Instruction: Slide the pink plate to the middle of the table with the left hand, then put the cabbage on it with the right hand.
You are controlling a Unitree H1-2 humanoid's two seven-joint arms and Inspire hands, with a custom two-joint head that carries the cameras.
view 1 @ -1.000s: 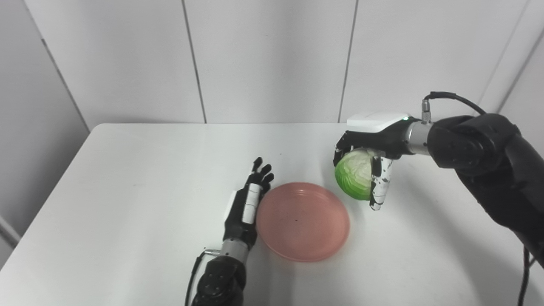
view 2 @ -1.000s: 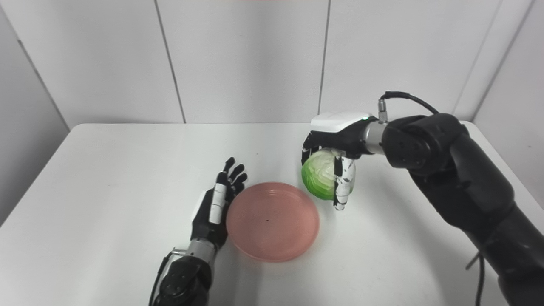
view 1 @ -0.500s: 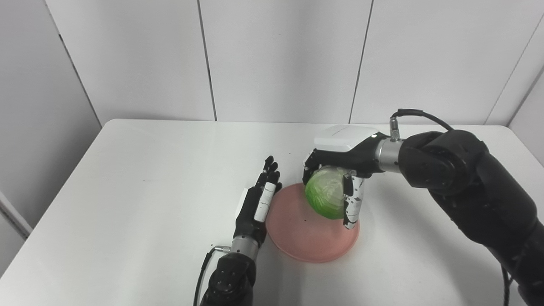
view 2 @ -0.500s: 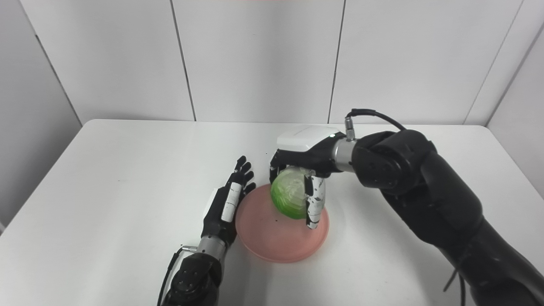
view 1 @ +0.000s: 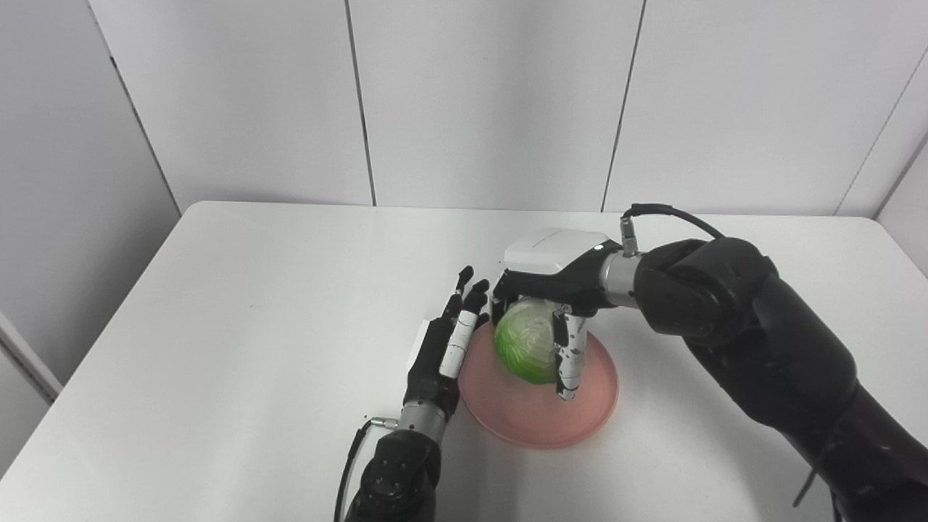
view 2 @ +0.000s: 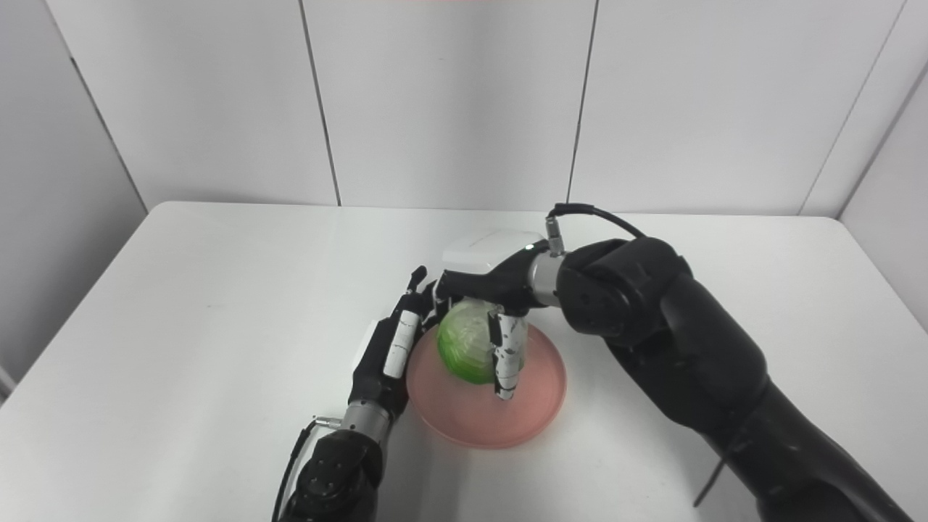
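While the round pink plastic plate [view 1: 540,406] sits near the middle of the white counter [view 1: 239,304], the second step of the task is in hand: placing the cabbage. The right hand [view 1: 554,290] is clamped from above on the round pale-green cabbage [view 1: 523,351], its fingers wrapped down the sides, and the cabbage hangs over the plate's far-left part; whether it already touches the dish cannot be told. The left hand [view 1: 444,348] lies flat with fingers straight and apart, holding nothing, its edge right against the plate's left rim. By my reading, the next move calls for lowering the cabbage until it rests on the plate, then spreading the fingers and lifting away without rolling it off.
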